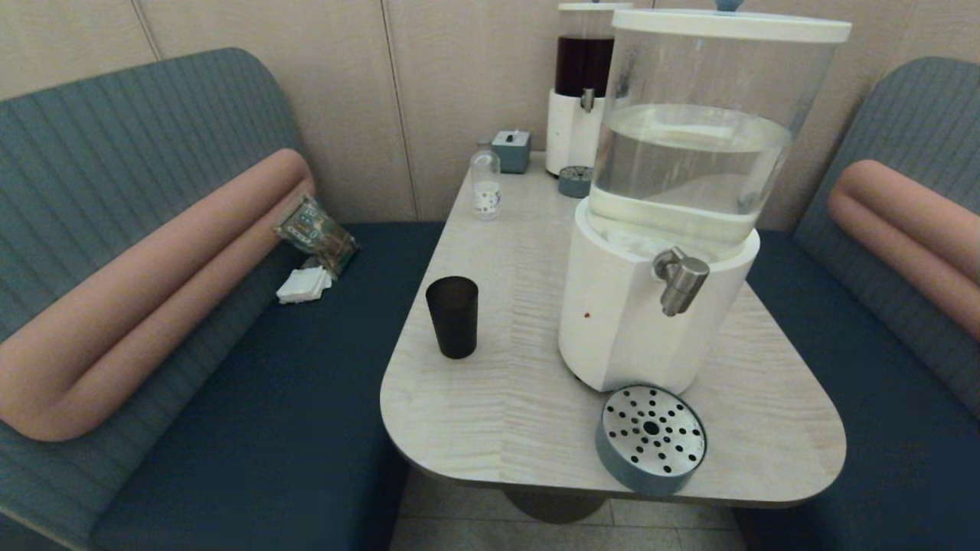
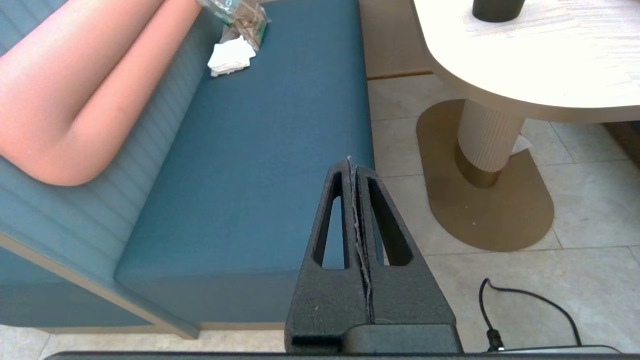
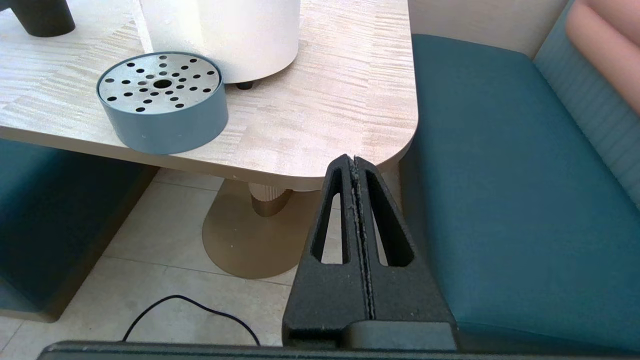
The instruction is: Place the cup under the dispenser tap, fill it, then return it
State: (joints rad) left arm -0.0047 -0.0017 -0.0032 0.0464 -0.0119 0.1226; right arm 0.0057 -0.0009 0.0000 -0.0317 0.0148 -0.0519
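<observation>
Black and matte, your cup [image 1: 452, 317] stands upright on the pale table [image 1: 498, 413], left of centre in the head frame, well apart from the big white dispenser [image 1: 651, 306] at centre right. You can see the tap [image 1: 680, 280] jutting from the dispenser's white base, angled down, with a round perforated drip tray [image 1: 651, 438] on the table below it, near the front edge. Nothing sits on that tray. Your left gripper [image 2: 353, 165] hangs low beside the table over the edge of the blue bench [image 2: 250, 175] and the tiled floor, fingers pressed together and holding nothing; the cup's base shows at the top right of that wrist frame. Your right gripper [image 3: 354, 162] is likewise closed and empty, just off the table's rounded corner, with the tray at the upper left of its frame. At the upper centre of the head frame stand a small clear bottle [image 1: 485, 184] and a slimmer dispenser with dark liquid [image 1: 582, 88].
</observation>
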